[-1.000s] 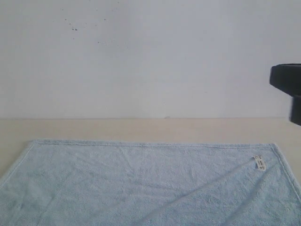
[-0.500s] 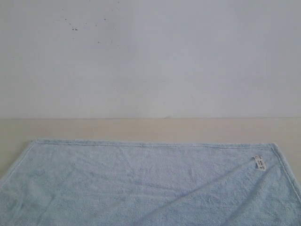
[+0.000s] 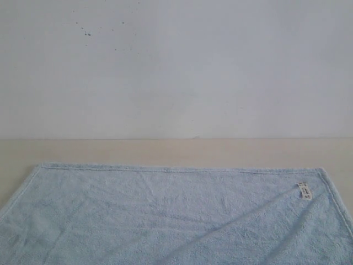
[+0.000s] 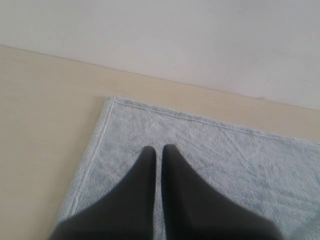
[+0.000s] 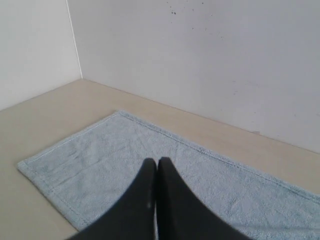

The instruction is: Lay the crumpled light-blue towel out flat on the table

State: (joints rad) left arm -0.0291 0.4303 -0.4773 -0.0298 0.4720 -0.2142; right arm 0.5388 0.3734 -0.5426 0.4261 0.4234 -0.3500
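Note:
The light-blue towel [image 3: 165,215] lies spread flat on the beige table [image 3: 165,150], its far hem straight and both far corners showing; a small white label [image 3: 304,191] sits near the far right corner. Faint creases cross the cloth. No gripper shows in the exterior view. In the left wrist view my left gripper [image 4: 158,149] hangs shut above the towel [image 4: 225,155] near a corner, holding nothing. In the right wrist view my right gripper [image 5: 157,161] is shut too, above the towel [image 5: 100,160], with nothing between its fingers.
A plain white wall [image 3: 176,72] rises along the table's far edge, with a few dark specks high up. In the right wrist view a second wall [image 5: 30,45] meets it at a corner. Bare tabletop [image 4: 40,125] borders the towel.
The dark arm part seen at the exterior view's right edge one second ago has left the view. The towel has not moved.

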